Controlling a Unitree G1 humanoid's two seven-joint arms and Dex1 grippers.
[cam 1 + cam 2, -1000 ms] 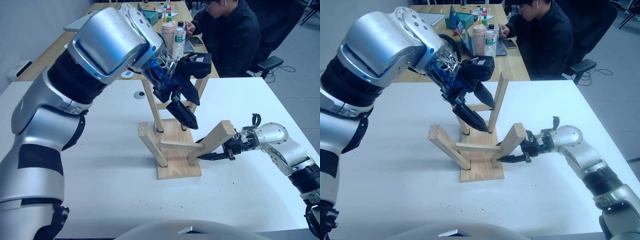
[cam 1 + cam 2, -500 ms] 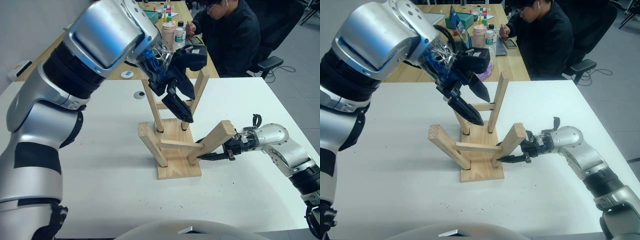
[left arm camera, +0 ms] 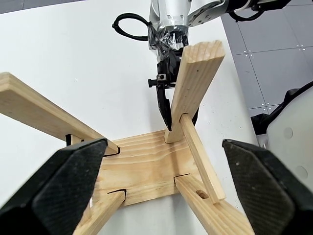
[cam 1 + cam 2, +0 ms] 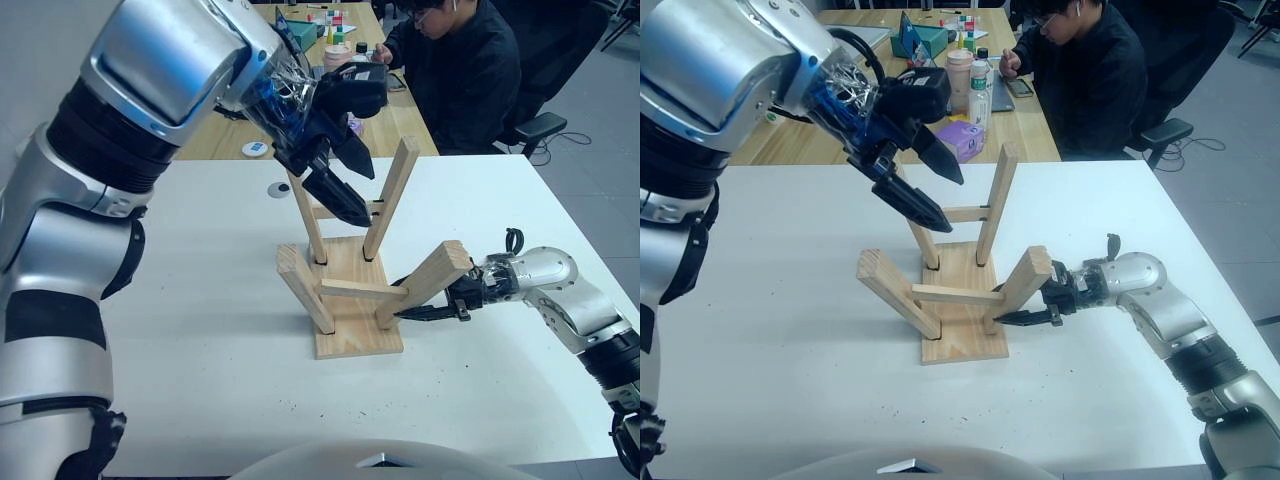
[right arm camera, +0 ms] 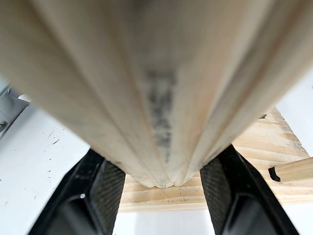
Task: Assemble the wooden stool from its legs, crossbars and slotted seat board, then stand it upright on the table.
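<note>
Upside-down wooden stool [image 4: 350,285] sits near the middle of the white table [image 4: 180,350], its slotted seat board [image 4: 358,338] flat on the surface and all four legs pointing up and splaying outward. The right gripper [image 4: 415,308] reaches in low from the side. Its two black fingers are closed around the near right leg [image 4: 432,278] close to where it enters the seat slot, apparently to steady or press that joint home. The left gripper [image 4: 370,200] hangs above the far side of the stool with its jaws spread wide and nothing between them. It is near the far crossbar [image 4: 345,211], which runs between the far left leg [image 4: 310,228] and the far right leg [image 4: 392,195]. From there it is drawing back to the left, away from the stool.

The stool is pale, unfinished softwood with square-cut ends. A second, near crossbar [image 4: 360,290] links the near left leg [image 4: 303,292] to the leg held by the right gripper. The frame looks essentially assembled but has not yet been turned over onto its feet.
</note>
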